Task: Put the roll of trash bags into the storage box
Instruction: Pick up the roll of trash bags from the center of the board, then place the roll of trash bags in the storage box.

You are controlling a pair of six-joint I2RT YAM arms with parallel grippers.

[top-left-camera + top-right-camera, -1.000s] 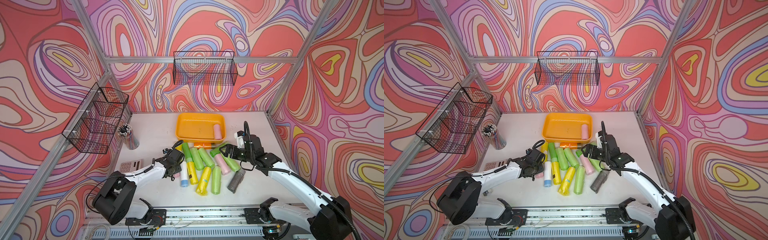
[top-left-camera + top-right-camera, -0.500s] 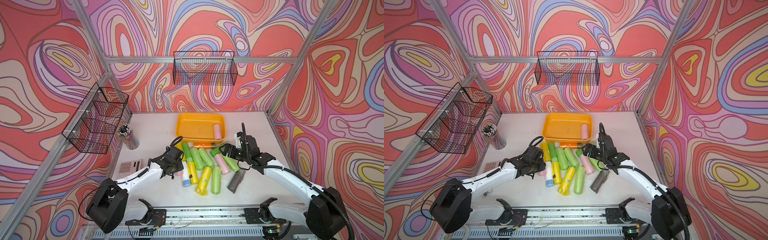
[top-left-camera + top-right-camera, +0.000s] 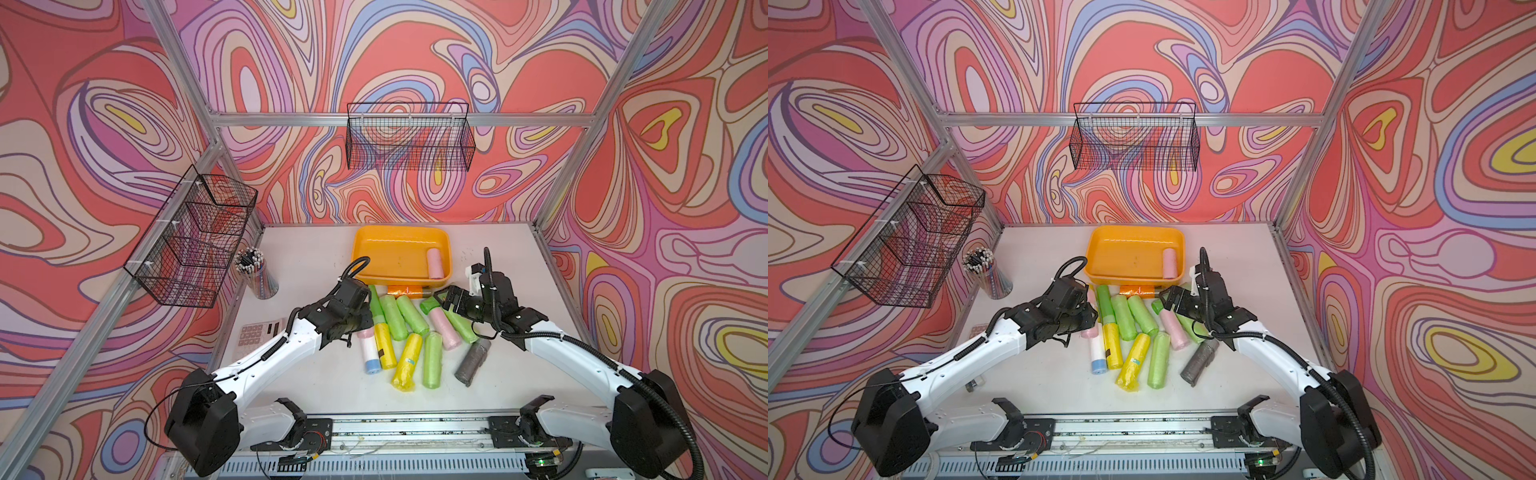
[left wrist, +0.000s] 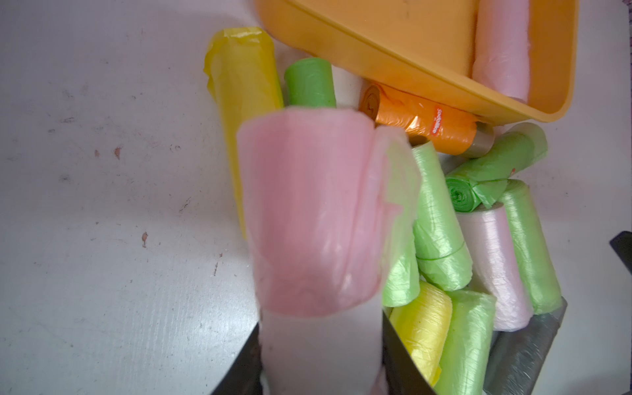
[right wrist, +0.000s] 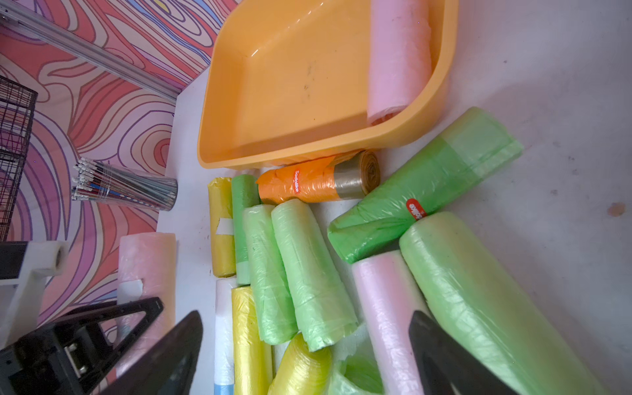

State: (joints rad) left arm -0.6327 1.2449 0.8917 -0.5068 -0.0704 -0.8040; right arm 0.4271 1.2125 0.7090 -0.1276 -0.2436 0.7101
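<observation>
Pink roll [image 4: 307, 212] in grip of the outstretched left end effector [image 4: 319, 323]; right end effector [image 5: 306, 316] spread wide, empty.

Top views high, front-on — wrist cameras close over shared rolls [image 4: 437, 222]

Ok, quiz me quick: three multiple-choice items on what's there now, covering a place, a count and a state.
1. The orange roll lies:
A) in the box
B) just outside the box, along its near wall
C) in a wire basket

2. Rolls in the box:
A) none
B) one
C) three

3. The left gripper is:
A) open
B) shut empty
C) shut on a pink roll

Answers:
1 B: both top views show it outside, beside the near wall.
2 B: only the boxed roll is inside, at the right end.
3 C: the left wrist view shows the roll between the jaws.
</observation>
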